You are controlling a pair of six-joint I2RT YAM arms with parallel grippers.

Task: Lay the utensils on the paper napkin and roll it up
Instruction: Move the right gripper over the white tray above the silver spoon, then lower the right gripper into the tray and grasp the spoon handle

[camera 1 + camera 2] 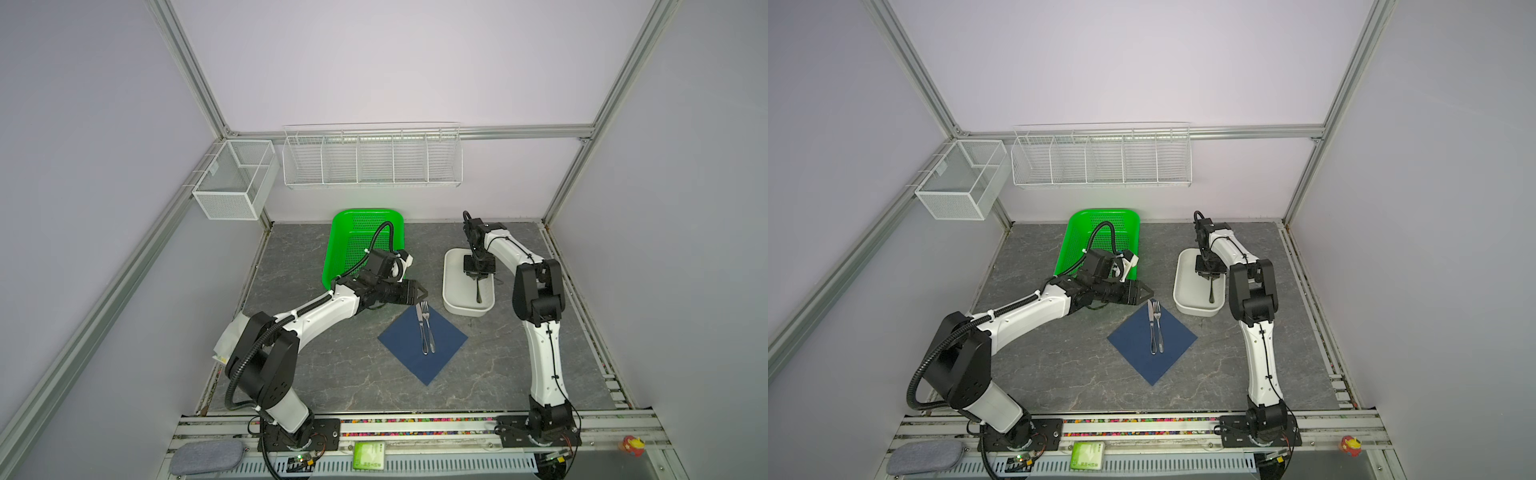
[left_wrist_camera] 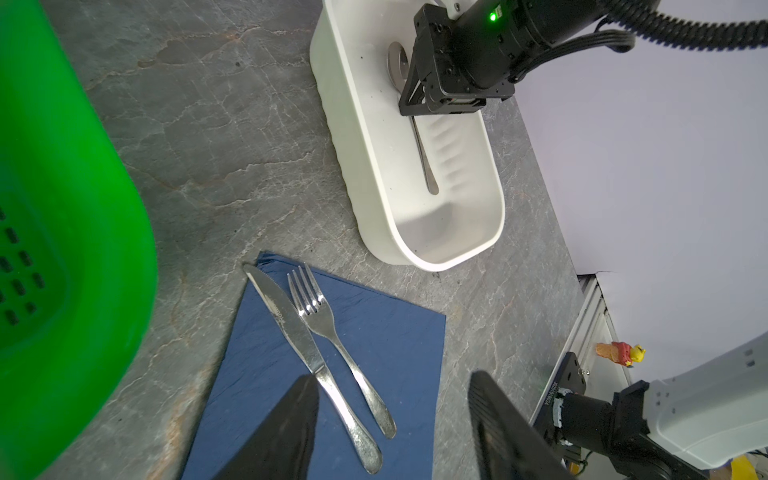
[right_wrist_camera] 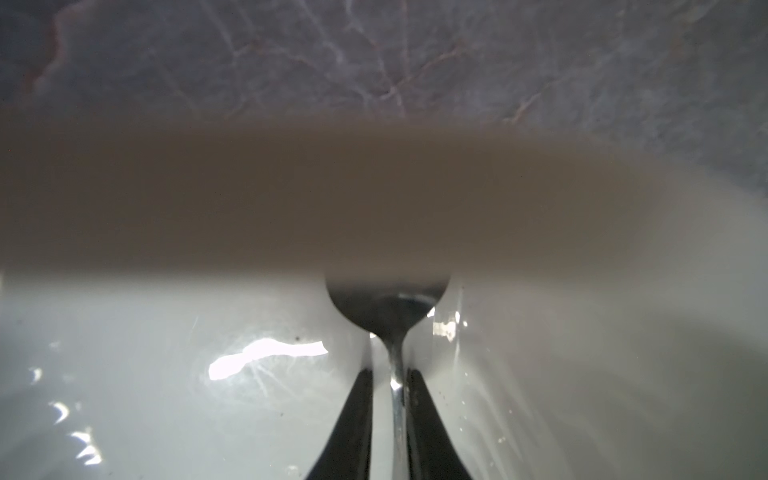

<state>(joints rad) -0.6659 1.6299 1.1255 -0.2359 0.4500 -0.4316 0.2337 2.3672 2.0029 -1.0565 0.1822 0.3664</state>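
The dark blue paper napkin point(image 1: 401, 338) point(image 1: 1133, 338) point(image 2: 386, 332) lies flat as a diamond mid-table. A knife point(image 1: 420, 328) point(image 2: 303, 340) and a fork point(image 1: 429, 328) point(image 2: 328, 328) rest side by side on it. The spoon point(image 1: 478, 291) point(image 2: 424, 158) point(image 3: 388, 307) lies in the white tray point(image 1: 451, 286) point(image 3: 374, 187). My right gripper point(image 1: 478, 276) point(image 3: 390, 370) reaches down into the tray. Its fingers stand open on both sides of the spoon's neck. My left gripper point(image 1: 424, 294) point(image 2: 392, 376) hovers open over the napkin's far corner, holding nothing.
A green perforated basket point(image 1: 365, 232) point(image 2: 62, 208) stands behind my left arm. One white wire rack hangs on the back wall, another on the left wall. The table's front edge carries a rail with a grey pad point(image 1: 203, 457) and a small green box point(image 1: 368, 455).
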